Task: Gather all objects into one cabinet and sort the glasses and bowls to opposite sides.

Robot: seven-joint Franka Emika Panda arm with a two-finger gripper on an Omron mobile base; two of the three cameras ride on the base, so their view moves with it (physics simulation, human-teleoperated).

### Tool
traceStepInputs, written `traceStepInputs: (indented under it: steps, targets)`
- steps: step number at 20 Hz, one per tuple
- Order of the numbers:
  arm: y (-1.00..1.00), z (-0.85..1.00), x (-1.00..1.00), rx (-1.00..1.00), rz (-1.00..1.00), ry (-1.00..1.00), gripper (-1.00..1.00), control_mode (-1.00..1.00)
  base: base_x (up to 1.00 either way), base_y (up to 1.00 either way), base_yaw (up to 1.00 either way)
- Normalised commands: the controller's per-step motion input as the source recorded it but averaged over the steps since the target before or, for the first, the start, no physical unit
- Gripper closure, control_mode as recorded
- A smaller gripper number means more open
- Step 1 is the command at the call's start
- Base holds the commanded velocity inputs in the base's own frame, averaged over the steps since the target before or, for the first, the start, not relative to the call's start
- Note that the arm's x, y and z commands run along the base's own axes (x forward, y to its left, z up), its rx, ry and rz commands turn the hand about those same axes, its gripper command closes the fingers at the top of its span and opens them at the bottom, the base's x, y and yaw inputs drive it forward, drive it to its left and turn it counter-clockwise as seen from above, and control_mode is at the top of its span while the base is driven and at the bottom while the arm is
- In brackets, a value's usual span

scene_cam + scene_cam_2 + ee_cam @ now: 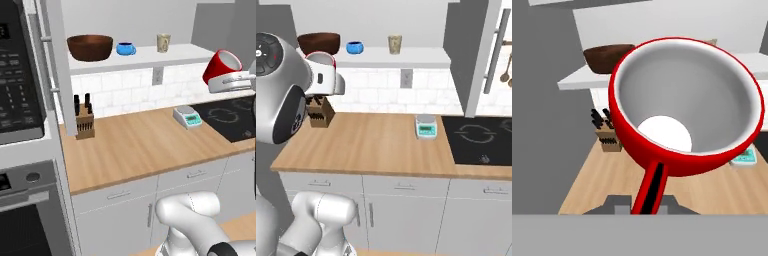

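Pincer: the pincer (652, 196) is clamped tight on the red cup (221, 65), gripping its handle, up in the air and clear of the surface (145, 145).
Red cup: tilted, its white inside facing out; in the left base view it hangs at the right, above the cooktop (230, 117) and beside the right end of the shelf.
Hand view: we stare straight down into the cup's mouth (687, 105), red rim all round, pale bottom showing.
Shelf: the white shelf board (145, 57) carries three things in a row.
Bowl: the big brown wooden bowl (90, 47) sits at the left end, next to the tall grey door (60, 65).
Mug: the small blue mug (125, 48) stands just beside the bowl, to its right.
Tumbler: the beige patterned tumbler (163, 43) stands upright further right, apart from the mug.
Surface below: knife block (84, 121) at the left against the wall, a small scale (187, 117) near the cooktop.
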Motion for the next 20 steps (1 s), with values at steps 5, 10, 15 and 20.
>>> traceStepInputs:
  steps: [5,10,15,20]
  targets:
    - [0.00,0.00,0.00,0.00,0.00,0.00,1.00,1.00,0.98,-0.27,-0.13]
    - [0.00,0.00,0.00,0.00,0.00,0.00,1.00,1.00,0.82,0.00,0.00]
    - [0.00,0.00,0.00,0.00,0.00,0.00,1.00,1.00,0.62,0.02,0.00]
    - [0.00,0.00,0.00,0.00,0.00,0.00,1.00,1.00,0.00,0.00,0.00]
